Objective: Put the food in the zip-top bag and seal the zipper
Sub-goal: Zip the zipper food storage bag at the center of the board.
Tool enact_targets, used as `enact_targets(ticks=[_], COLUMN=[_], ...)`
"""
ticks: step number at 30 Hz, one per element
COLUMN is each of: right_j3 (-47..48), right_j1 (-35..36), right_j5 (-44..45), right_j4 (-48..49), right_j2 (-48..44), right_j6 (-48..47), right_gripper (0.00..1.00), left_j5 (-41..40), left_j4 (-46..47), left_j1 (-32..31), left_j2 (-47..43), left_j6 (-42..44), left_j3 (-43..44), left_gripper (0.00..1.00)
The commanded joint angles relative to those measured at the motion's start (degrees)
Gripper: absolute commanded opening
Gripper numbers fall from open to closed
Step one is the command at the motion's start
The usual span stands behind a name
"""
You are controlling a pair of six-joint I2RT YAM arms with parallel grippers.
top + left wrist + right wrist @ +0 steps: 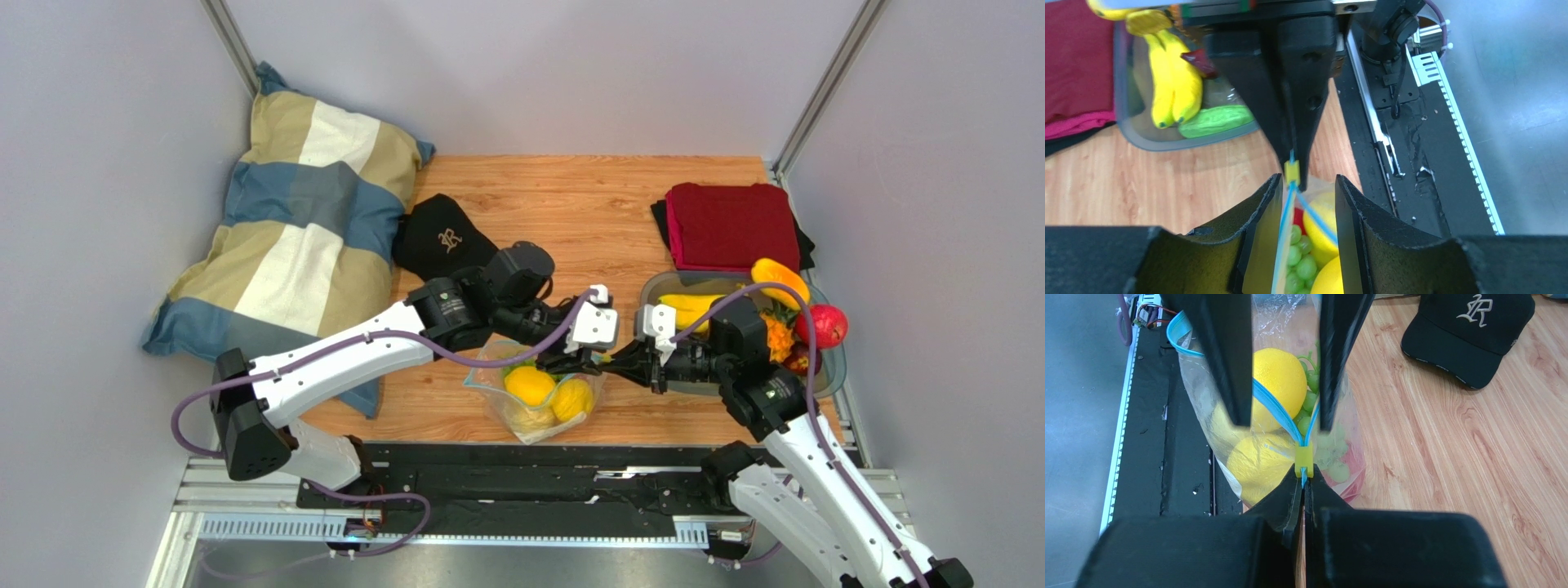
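The clear zip-top bag (535, 395) lies at the near table edge, holding yellow fruits (1277, 376), green grapes (1303, 260) and a bit of red fruit. My right gripper (1303, 476) is shut on the end of the light-blue zipper (1273, 410), just behind its yellow slider (1303, 458). My left gripper (1308, 185) is open. Its fingers (1229, 361) straddle the bag's mouth, with the two blue strips parting between them. The two grippers meet tip to tip above the bag in the top view, left (574, 358) and right (620, 363).
A grey tray (832, 374) to the right holds bananas (1174, 82), a cucumber (1214, 120), a red fruit (824, 325) and other produce. A red cloth (732, 224), a black cap (442, 235) and a striped pillow (301, 221) lie behind. The black base rail (515, 472) runs along the near edge.
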Motion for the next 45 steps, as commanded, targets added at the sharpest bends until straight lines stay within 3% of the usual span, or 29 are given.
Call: enact_targets(ticks=[1, 15, 19, 23, 45], right_j3=[0.77, 0.60, 0.33, 0.51, -1.25], right_j1=[0.34, 0.52, 0.52, 0.43, 0.43], right_j5=[1.25, 1.43, 1.77, 2.83, 13.89], right_j4=[3.49, 2.35, 2.70, 1.73, -2.92], right_j2=[-0.78, -2.45, -2.54, -2.80, -9.66], right_j6=[2.36, 2.97, 2.97, 2.80, 6.93], right_gripper=[0.00, 0.00, 0.00, 0.00, 0.00], left_j5=[-4.21, -6.24, -5.97, -7.02, -13.00], left_j4=[5.13, 2.06, 1.01, -1.10, -14.97], left_j1=[-2.63, -3.16, -3.07, -3.16, 5.10], left_j2=[1.31, 5.27, 5.45, 4.22, -7.12], left_j6=[-2.38, -1.77, -2.12, -1.16, 3.94], left_j3=[-0.11, 1.12, 1.21, 0.07, -6.70], left_gripper=[0.45, 0.26, 0.10, 0.00, 0.00])
